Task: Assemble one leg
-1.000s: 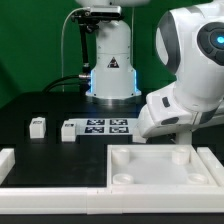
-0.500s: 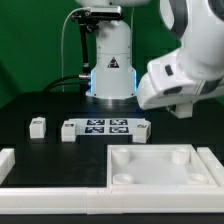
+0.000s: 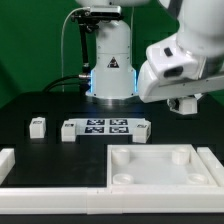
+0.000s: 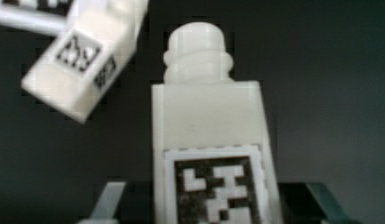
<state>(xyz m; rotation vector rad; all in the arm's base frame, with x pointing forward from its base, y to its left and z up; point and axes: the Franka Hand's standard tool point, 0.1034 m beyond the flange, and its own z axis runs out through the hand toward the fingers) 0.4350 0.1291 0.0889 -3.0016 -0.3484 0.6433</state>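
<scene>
In the wrist view, my gripper (image 4: 215,198) is shut on a leg (image 4: 210,120), a chunky white block with a black-and-white marker on its face and a rounded peg pointing away from the jaws. A finger (image 4: 114,200) shows on each side of it. In the exterior view, the gripper (image 3: 186,103) hangs in the air above the table behind the right part of the white square panel (image 3: 160,178); the held leg shows as a white block just beneath it. Another leg (image 3: 37,126) stands at the exterior view's left.
The marker board (image 3: 106,127) lies mid-table with a white block at each end (image 3: 70,130) (image 3: 143,131). A white block with a marker (image 4: 79,60) shows beyond the held leg in the wrist view. White rails (image 3: 50,202) border the front and left.
The arm has risen and moved toward the exterior view's right, away from the table surface beside the marker board.
</scene>
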